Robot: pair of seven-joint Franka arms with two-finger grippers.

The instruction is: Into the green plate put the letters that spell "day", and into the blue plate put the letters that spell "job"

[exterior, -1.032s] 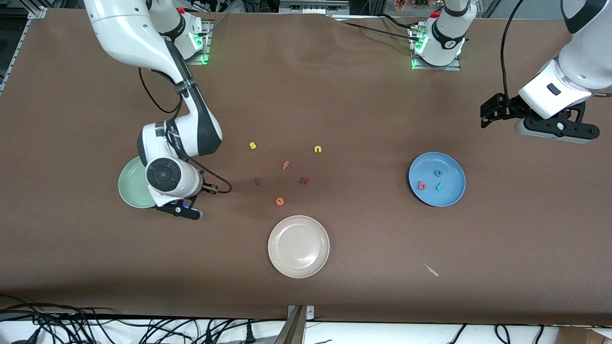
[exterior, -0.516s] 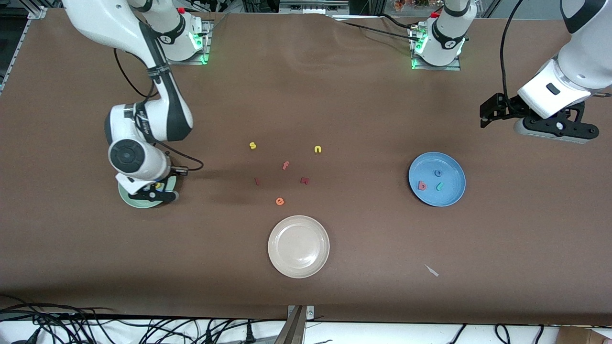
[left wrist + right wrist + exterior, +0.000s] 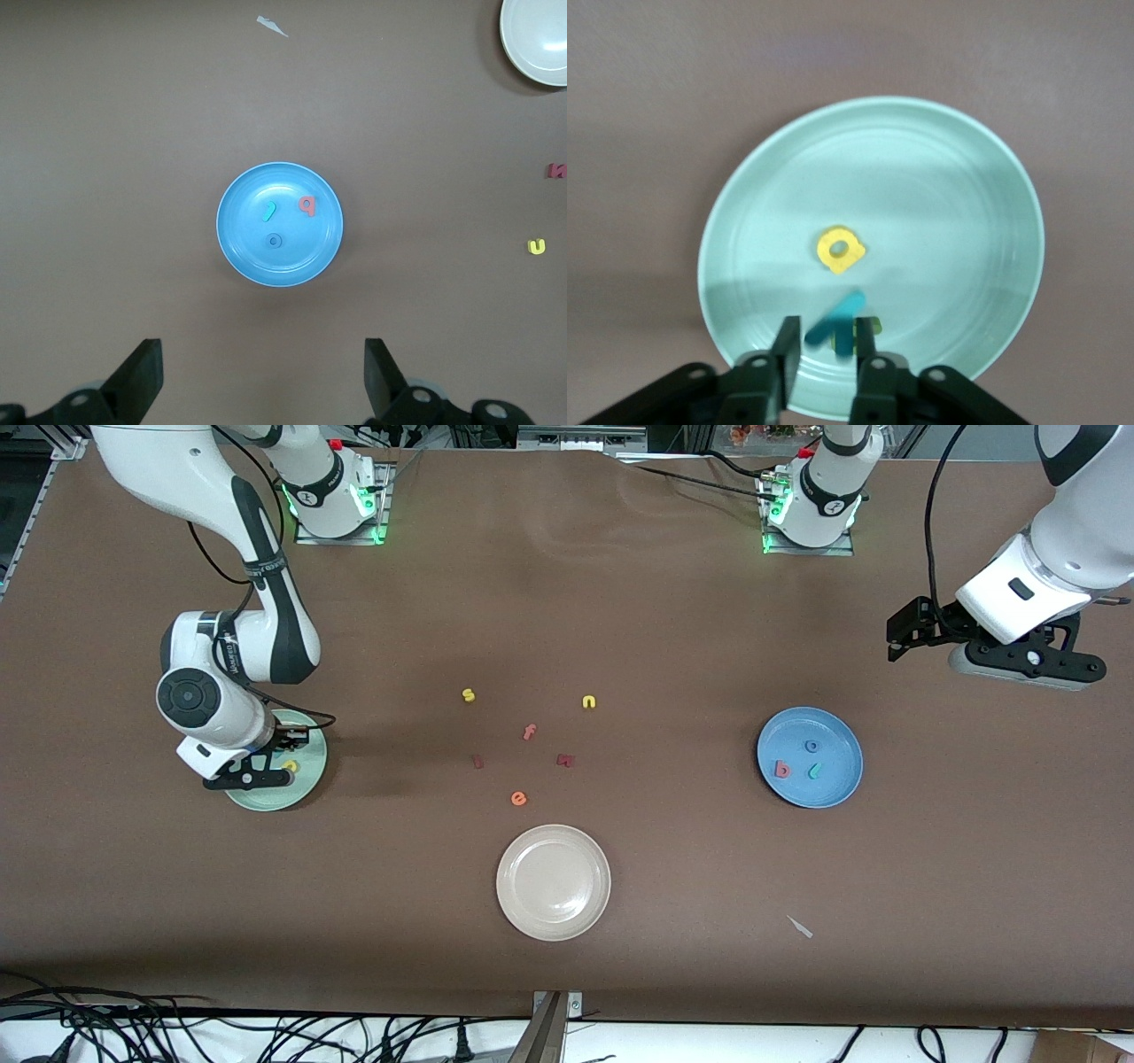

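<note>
Release over the green plate (image 3: 983,221), at the right arm's end of the table (image 3: 567,602): the right gripper (image 3: 824,354) hangs low over the plate, its jaws parted only slightly with the teal "y" (image 3: 833,320) between them, so it cannot be told whether the letter is gripped or already free. The yellow "a" (image 3: 840,250) lies on the plate near its middle; a dark green piece, probably the "d" (image 3: 868,326), shows just beside the "y". Likely risks: the "y" sticking to one finger and lifting out, or landing on the "d" and bouncing off. The left gripper (image 3: 261,381) waits, jaws wide and empty, above the blue plate (image 3: 239,257), which holds "j" (image 3: 269,211), "o" (image 3: 275,240) and "b" (image 3: 306,205).
</note>
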